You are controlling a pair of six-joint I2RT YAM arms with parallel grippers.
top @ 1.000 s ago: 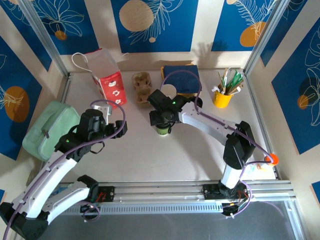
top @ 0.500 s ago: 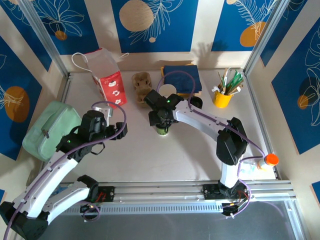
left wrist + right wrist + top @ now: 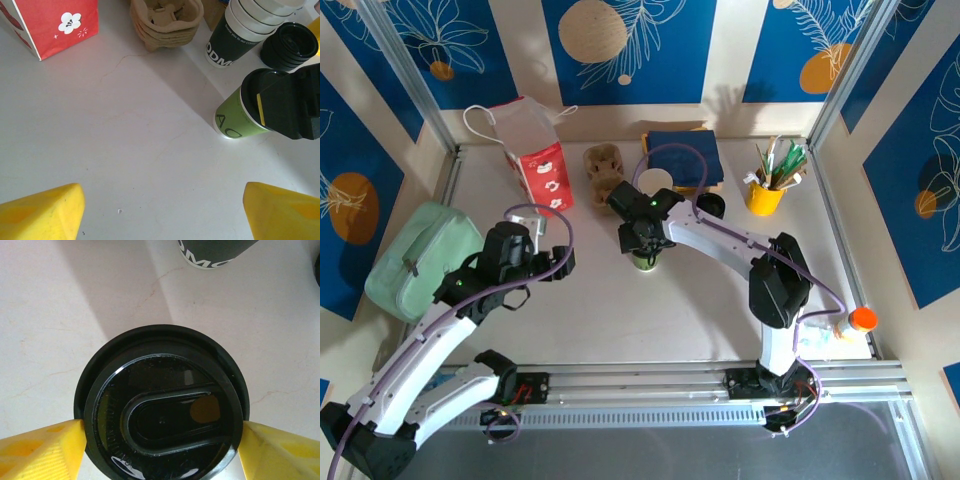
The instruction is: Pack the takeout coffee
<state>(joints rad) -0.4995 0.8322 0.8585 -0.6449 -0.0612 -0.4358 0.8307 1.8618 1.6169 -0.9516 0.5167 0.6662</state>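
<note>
Green paper cup with black plastic lid [image 3: 232,122] standing upright mid white table [image 3: 720,300], near stack of dark white-rimmed cups [image 3: 240,35] and pile of black lids [image 3: 290,46]. Right gripper [image 3: 160,440] down over it, yellow fingers [image 3: 40,450] right up against lid on both sides. Honestly can't tell if squeezing or just touching. Left gripper [image 3: 162,210] hangs well off to left, spread wide, nothing between. Red flower-print paper bag [image 3: 55,22] and brown pulp cup trays [image 3: 167,22] further back.

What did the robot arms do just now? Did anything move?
The right arm swung its elbow in toward the middle, while the right gripper stayed over the coffee cup, fingers beside its lid; I can't tell if it squeezes yet. The left gripper, red bag and other cups stayed put.
</note>
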